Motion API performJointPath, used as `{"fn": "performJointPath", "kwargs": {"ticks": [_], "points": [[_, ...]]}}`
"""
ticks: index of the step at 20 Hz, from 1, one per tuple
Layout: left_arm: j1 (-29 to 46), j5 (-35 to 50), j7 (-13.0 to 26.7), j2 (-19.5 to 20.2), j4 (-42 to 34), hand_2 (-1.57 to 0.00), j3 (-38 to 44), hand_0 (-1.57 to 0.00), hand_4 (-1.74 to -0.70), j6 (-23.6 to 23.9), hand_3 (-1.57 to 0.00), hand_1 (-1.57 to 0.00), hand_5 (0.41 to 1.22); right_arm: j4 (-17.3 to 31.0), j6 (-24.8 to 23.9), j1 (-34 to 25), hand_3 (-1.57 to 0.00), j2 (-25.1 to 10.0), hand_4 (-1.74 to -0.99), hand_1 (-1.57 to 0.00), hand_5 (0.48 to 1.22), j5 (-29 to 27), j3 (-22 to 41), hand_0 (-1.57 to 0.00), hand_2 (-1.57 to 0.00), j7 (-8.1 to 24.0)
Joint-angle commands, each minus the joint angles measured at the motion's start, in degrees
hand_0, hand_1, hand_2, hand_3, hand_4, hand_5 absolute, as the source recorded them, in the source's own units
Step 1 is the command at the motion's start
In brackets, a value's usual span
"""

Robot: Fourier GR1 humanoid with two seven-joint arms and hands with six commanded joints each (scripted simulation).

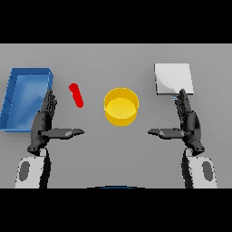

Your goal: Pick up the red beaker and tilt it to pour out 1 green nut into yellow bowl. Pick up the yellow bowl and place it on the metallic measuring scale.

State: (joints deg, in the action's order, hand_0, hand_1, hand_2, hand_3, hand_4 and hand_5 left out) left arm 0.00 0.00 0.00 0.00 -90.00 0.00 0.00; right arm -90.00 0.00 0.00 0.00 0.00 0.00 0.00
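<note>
Grey bench (113, 59) across the whole frame. At centre, slightly above the middle: yellow bowl (121, 106), upright, open mouth facing up, inside looking plain yellow. Just left of it, apart from it: red beaker (76, 95), seen as a slim red shape tilted with its upper end toward the upper left and its lower end toward the lower right; contents not discernible. At upper right: metallic measuring scale (173, 79), a pale square plate lying flat, with a small bluish mark at its lower edge. At far left: blue tray (13, 102), rectangular, with raised walls, running from the upper left down toward the middle left.

At lower left: left hand (44, 122), fingers straight and pointing toward the top of the frame, thumb stretched out toward the centre, holding nothing, fingertips overlapping the tray's right wall in this view. At lower right: right hand (188, 122), mirrored, fingers straight and pointing up, thumb stretched toward the centre, holding nothing, fingertips overlapping the scale's lower edge. Both hands well apart from bowl and beaker.
</note>
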Motion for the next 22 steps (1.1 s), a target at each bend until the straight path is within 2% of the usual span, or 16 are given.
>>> {"fn": "performJointPath", "kwargs": {"ticks": [1, 6, 7, 8, 9, 11, 14, 16, 20, 22], "points": [[0.12, -0.01, -0.08, -0.05, -0.09, 0.00, -0.06, 0.00, -1.14, 0.04, 0.00, 0.00, 0.660, -0.03, -0.11, 0.03, 0.00, 0.14, -1.071, 0.00, 0.578, 0.08, 0.13, 0.00, 0.00, -0.03], [1.57, -0.50, -0.37, -0.53, -1.07, 0.00, -0.86, 0.00, -1.14, 0.15, 0.00, 0.00, 0.660, -0.52, -1.17, 0.22, 0.00, 1.55, -1.071, 0.00, 0.578, 1.61, 1.60, 0.00, 0.00, 0.15], [4.19, -3.71, -2.04, 1.16, -4.51, 0.00, -3.43, 0.00, -1.14, -0.41, 0.00, 0.00, 0.660, -2.48, -3.00, 1.63, 0.00, -0.65, -1.071, 0.00, 0.578, 8.24, 4.30, 0.00, 0.00, -3.47], [7.16, -5.77, -3.21, 2.15, -7.99, 0.00, -5.57, 0.00, -1.14, -1.10, 0.00, 0.00, 0.660, -4.66, -4.05, 3.07, 0.00, -2.04, -1.072, 0.00, 0.577, 12.14, 5.89, 0.00, 0.00, -4.97], [8.50, -7.17, -2.11, 2.56, -10.53, 0.00, -6.92, 0.00, -1.14, -1.12, 0.00, 0.00, 0.660, -6.08, -4.82, 3.99, 0.00, -2.62, -1.066, 0.00, 0.576, 15.15, 7.33, 0.00, 0.00, -5.75], [8.21, -8.16, 1.52, 3.86, -12.30, 0.00, -7.35, 0.00, -1.14, -1.36, 0.00, 0.00, 0.660, -7.31, -5.19, 5.32, 0.00, -2.97, -1.071, 0.00, 0.581, 17.70, 8.69, 0.00, 0.00, -5.52], [8.65, -9.04, 3.73, 3.54, -12.81, 0.00, -8.54, 0.00, -1.14, -1.55, 0.00, 0.00, 0.652, -8.34, -4.27, 5.81, 0.00, -2.54, -1.118, 0.00, 0.600, 17.00, 9.22, 0.00, 0.00, -4.75], [7.30, -9.37, 4.78, 3.00, -10.56, 0.00, -8.59, 0.00, -1.14, -1.41, 0.00, 0.00, 0.649, -8.23, -3.45, 5.77, 0.00, -2.73, -1.147, 0.00, 0.614, 16.00, 8.98, 0.00, 0.00, -4.80], [0.41, -8.47, 6.30, 3.30, -3.09, 0.00, -5.90, 0.00, -1.16, -1.25, 0.00, 0.00, 0.645, -7.50, -1.35, 5.45, 0.00, -2.79, -1.197, 0.00, 0.627, 13.02, 8.26, 0.00, 0.00, -4.89], [-3.15, -8.09, 4.25, 3.31, 2.52, 0.00, -4.42, 0.00, -1.18, -1.29, 0.00, 0.00, 0.650, -7.86, -1.55, 5.37, 0.00, -2.70, -1.215, 0.00, 0.628, 12.62, 7.90, 0.00, 0.00, -5.59]]}}
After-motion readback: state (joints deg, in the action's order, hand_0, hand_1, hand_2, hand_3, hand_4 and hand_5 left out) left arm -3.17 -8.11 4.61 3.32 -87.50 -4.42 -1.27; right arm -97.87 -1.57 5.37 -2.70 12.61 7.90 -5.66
